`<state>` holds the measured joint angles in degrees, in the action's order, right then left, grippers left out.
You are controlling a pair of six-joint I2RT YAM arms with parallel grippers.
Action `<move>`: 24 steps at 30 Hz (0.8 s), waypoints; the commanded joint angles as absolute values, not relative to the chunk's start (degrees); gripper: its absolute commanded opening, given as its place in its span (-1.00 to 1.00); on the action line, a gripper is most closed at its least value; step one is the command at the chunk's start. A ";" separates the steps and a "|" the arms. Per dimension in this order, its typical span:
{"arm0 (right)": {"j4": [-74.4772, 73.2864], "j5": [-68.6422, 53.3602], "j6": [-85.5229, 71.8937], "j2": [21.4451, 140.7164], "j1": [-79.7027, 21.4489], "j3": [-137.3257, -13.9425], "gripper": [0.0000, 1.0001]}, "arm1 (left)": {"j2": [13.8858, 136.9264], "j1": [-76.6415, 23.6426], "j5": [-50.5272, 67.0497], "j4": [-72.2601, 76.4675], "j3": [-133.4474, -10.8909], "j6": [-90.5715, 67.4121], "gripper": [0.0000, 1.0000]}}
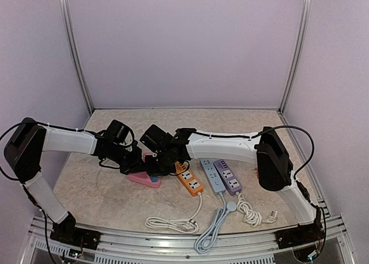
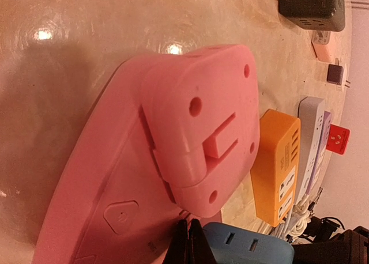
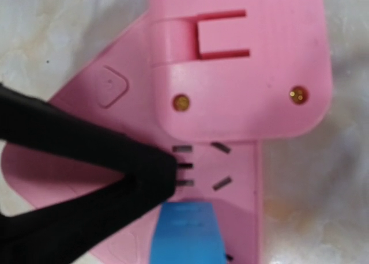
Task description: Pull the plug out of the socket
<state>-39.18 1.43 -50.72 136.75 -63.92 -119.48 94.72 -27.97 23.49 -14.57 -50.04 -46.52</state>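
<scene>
A pink socket strip (image 1: 140,177) (image 2: 86,189) (image 3: 242,206) lies flat on the table with a blue plug (image 1: 155,176) (image 2: 248,249) (image 3: 184,232) in it. A pink hinged block (image 2: 202,114) sits on the strip's far end. My left gripper (image 1: 137,163) (image 2: 191,241) is shut, its black tips pressed down on the strip beside the plug; the right wrist view shows them (image 3: 144,177) coming in from the left. My right gripper (image 1: 161,169) is down at the blue plug and shut on it. Its own fingers are out of frame in the right wrist view.
Right of the pink strip lie an orange strip (image 1: 189,180) (image 2: 277,160), a grey one (image 1: 212,177) and a purple one (image 1: 228,176). White cables (image 1: 173,222) coil near the front edge. A black adapter (image 2: 311,7) and a red block (image 2: 337,140) lie farther off.
</scene>
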 commanded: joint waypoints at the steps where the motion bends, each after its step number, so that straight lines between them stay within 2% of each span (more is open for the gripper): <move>1: -41.07 4.47 -51.62 134.27 -63.68 -121.71 -1.00 | 99.40 -27.42 19.05 -21.79 -46.16 -46.67 -1.00; 24: -41.58 9.16 -50.46 129.79 -62.67 -122.10 -1.00 | 100.77 -27.47 18.47 -21.50 -44.54 -46.93 -1.00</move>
<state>-40.77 4.19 -50.41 136.20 -63.83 -119.55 96.27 -27.79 25.32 -9.69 -49.15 -47.20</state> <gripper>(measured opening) 0.136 0.003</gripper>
